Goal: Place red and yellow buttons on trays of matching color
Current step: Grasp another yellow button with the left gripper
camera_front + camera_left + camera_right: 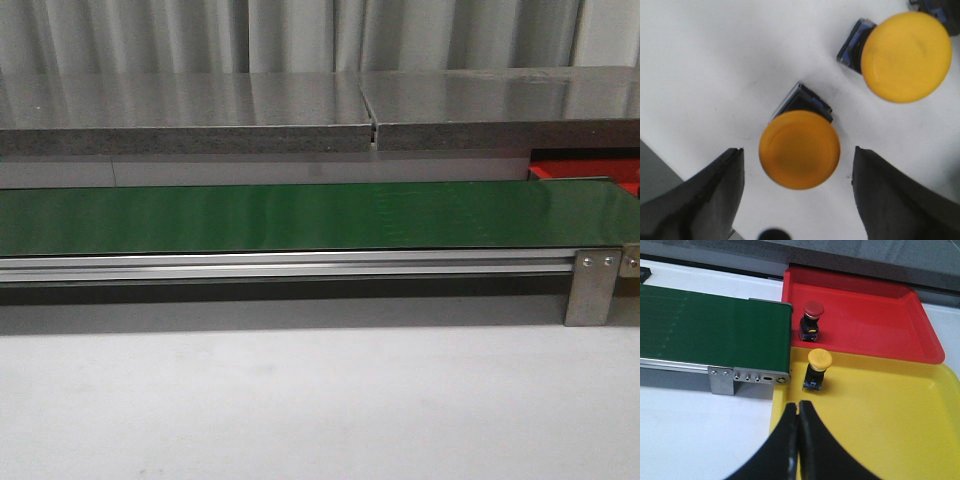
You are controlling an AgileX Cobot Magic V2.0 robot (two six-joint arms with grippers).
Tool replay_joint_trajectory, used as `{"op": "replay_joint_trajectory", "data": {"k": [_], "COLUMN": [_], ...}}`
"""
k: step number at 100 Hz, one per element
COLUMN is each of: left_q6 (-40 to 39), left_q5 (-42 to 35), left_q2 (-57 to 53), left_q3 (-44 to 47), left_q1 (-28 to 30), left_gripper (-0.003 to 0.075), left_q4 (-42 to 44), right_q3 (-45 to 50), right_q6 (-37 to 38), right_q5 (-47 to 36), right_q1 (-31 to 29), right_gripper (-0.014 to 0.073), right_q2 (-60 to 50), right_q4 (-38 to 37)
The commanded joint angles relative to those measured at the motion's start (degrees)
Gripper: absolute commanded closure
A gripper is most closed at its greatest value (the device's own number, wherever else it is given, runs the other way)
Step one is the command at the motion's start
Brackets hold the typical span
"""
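An industrial test bench: green conveyor belt (300, 218) on aluminium rail (290, 266), steel shelving (300, 110).

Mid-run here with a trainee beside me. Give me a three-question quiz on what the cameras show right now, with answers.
1. True or false: the right claw is wide open.
2. Multiple choice: the red button stands on A) the green belt, B) the red tray, C) the yellow tray.
3. Fill in: between the left claw's fingers lies a ___ button.

Key
1. False: its fingers are pressed together, holding nothing.
2. B, near the tray's corner beside the belt end; a yellow button stands on the yellow tray.
3. Yellow. The claw is open around it, not touching; another yellow button lies beyond.
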Motion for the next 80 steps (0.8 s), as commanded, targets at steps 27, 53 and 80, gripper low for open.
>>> {"op": "replay_joint_trajectory", "data": {"k": [27,53,80], "left_q6": [-0.6,0.4,3.1], "left_q5": [-1.4,-0.6,1.6], "left_q2": [-0.6,-1.1,-9.8], "left_q3": [-4.4,-4.5,-4.5], "left_q1": [0.1,0.1,-3.5], "left_gripper": [0.0396,0.0500,0.0500], "left_q4": [0.0,0.0,-0.3], "right_q3": [-1.4,-1.4,-1.4], "right_q6": [-0.5,-0.5,-0.5], "right_q5": [-3.6,-3.6,-3.6], "right_q1": [0.0,0.0,0.0], "right_gripper": [0.0661,0.0661,0.0661], "right_q2": [0.2,0.2,0.2], "right_q4": [-0.1,-0.1,-0.1]}}
